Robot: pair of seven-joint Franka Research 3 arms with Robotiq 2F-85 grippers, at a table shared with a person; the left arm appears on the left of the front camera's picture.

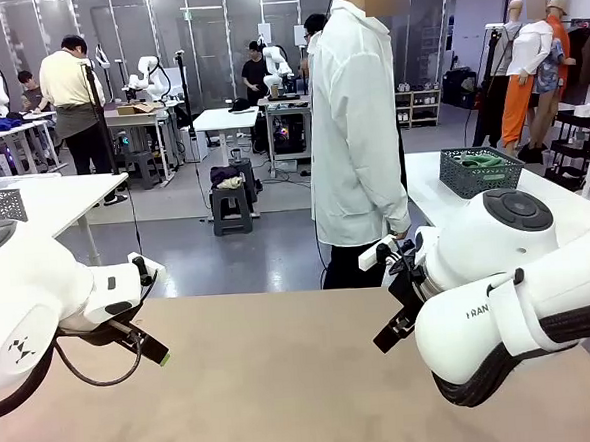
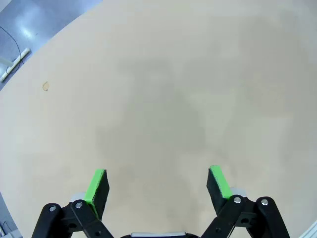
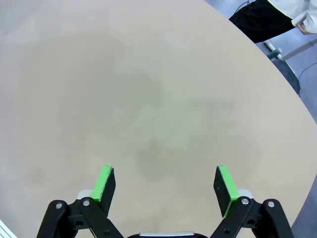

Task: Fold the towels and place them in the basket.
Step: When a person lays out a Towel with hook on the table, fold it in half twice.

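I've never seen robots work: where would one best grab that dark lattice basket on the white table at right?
Probably the top rim of its near wall, coming down from above. The basket stands upright with an open top, and its thin wall suits a narrow pinch. Inside lies something green, so stay at the rim.

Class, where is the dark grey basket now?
Front view, right side: the dark grey basket sits on a white table beyond the right arm, right of the standing person.
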